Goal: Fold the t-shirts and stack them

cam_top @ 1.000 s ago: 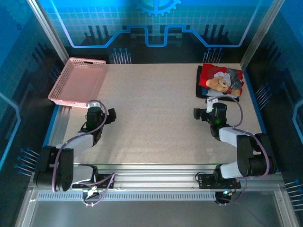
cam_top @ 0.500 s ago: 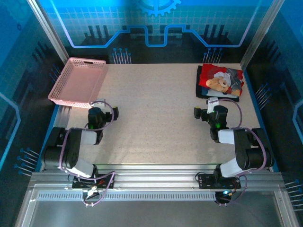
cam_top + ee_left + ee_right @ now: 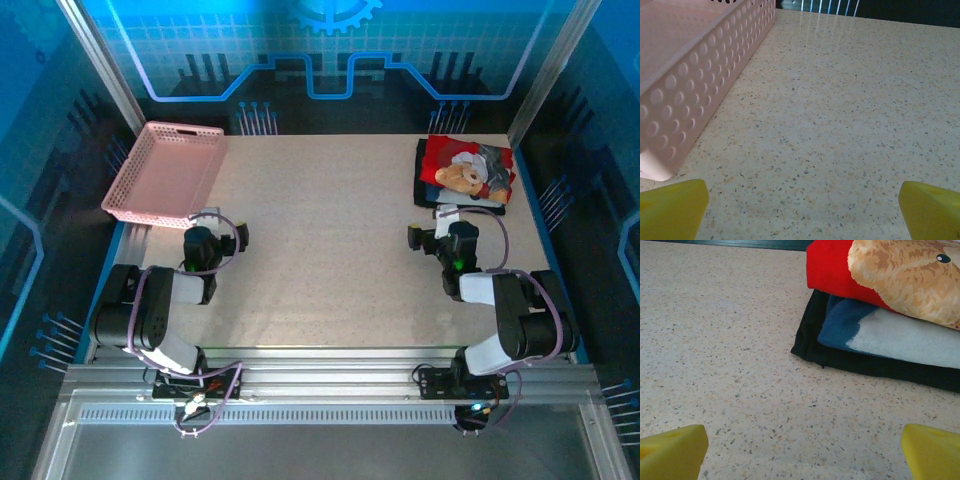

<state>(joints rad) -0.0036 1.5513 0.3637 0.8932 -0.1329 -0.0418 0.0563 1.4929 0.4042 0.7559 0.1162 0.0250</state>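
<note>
Speckled tabletop [image 3: 320,220] holds the red t-shirt [image 3: 465,160] folded atop the navy t-shirt [image 3: 880,367] at upper right, just ahead of the right gripper [image 3: 802,452], far from the left gripper [image 3: 802,212]; both gape empty.

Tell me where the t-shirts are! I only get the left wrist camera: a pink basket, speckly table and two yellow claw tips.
Observer: The red teddy-bear t-shirt lies at the far right corner of the table, across from your pink basket.
Operator: Is the other shirt there too?
Observer: Yes, the dark navy t-shirt lies folded under the red one, in one stack.
Operator: Is the other claw grabbing them?
Observer: No. The right claw is open and empty, on the near side of the stack, not touching it.
</note>
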